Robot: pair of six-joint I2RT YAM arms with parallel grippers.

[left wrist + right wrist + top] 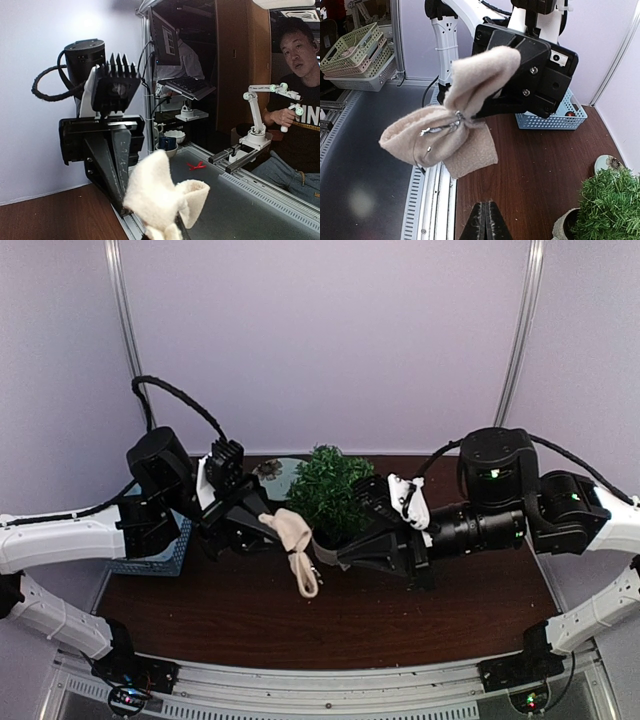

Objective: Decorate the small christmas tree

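The small christmas tree point(330, 485) stands in its off-white pot point(322, 543) at mid-table; it also shows at the lower right of the right wrist view point(611, 207). My left gripper point(278, 527) is shut on a beige fabric bow point(297, 545) and holds it above the table just left of the tree. The bow shows in the right wrist view point(447, 132) and the left wrist view point(160, 195). My right gripper point(485, 212) is shut and empty, high above the table, pointing at the bow point(338, 558).
A blue perforated basket point(160, 552) sits at the left behind my left arm, also in the right wrist view point(555, 121). A round pale dish point(282, 472) lies behind the tree. The table's metal front rail point(432, 200) runs below the bow.
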